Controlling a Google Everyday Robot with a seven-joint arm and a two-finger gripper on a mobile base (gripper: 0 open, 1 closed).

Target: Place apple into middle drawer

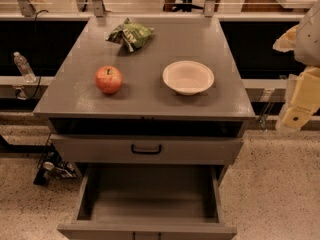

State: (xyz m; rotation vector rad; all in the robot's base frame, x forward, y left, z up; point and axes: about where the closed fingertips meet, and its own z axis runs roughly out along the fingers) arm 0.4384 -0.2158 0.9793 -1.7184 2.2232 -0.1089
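Speckled stone flooring (270,194) is seen around a grey metal cabinet (145,106), which is viewed from the front and above. Nearest the camera, the middle drawer (150,196) is pulled far out, and its deep rectangular grey tray is shown open. Just above it, a flat grey drawer front (90,149) with a black bar handle (146,148) is set only slightly forward, and a dark gap is left between it and the cabinet top.

On the cabinet top, the apple (108,79) is seen resting on the left half, red with yellowish patches. A white bowl (188,77) is placed upright on the right half, level with the apple and well apart from it. Farther back, a crumpled green snack bag (130,34) is laid near the rear edge.

At the right edge of the view, the gripper (299,106) is held off the side of the cabinet, pale yellow, well apart from the apple and the bowl. It is fully open.

Beyond the cabinet, a plastic water bottle (23,67) is stood on a ledge at the left.
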